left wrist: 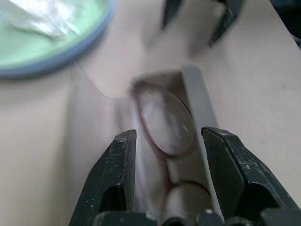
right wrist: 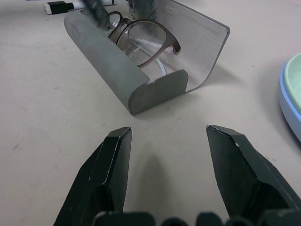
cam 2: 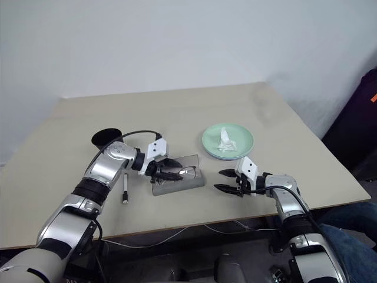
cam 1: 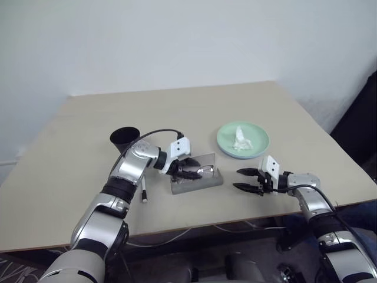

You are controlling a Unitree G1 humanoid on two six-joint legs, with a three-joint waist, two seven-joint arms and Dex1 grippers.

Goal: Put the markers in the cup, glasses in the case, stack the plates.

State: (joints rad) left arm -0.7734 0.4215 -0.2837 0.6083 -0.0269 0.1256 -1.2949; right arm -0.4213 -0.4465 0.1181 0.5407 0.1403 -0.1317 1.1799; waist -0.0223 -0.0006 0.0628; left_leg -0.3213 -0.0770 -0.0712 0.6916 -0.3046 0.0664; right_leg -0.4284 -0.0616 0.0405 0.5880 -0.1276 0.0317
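Glasses (right wrist: 141, 37) on beige table (cam 1: 70, 153)

The glasses (right wrist: 141, 40), thin dark frames with round clear lenses, lie inside the open grey case (right wrist: 127, 70), its lid standing up behind them; the case sits near the middle of the tabletop's front half; a white marker (cam 1: 144, 191) with a dark cap lies flat on the tabletop just left of the case; the black cup (cam 1: 124, 140) stands upright, rim up, behind and left of the case; the mint green plate (cam 1: 258, 141) rests on the light blue plate (right wrist: 288, 101), stacked to the right of the case.
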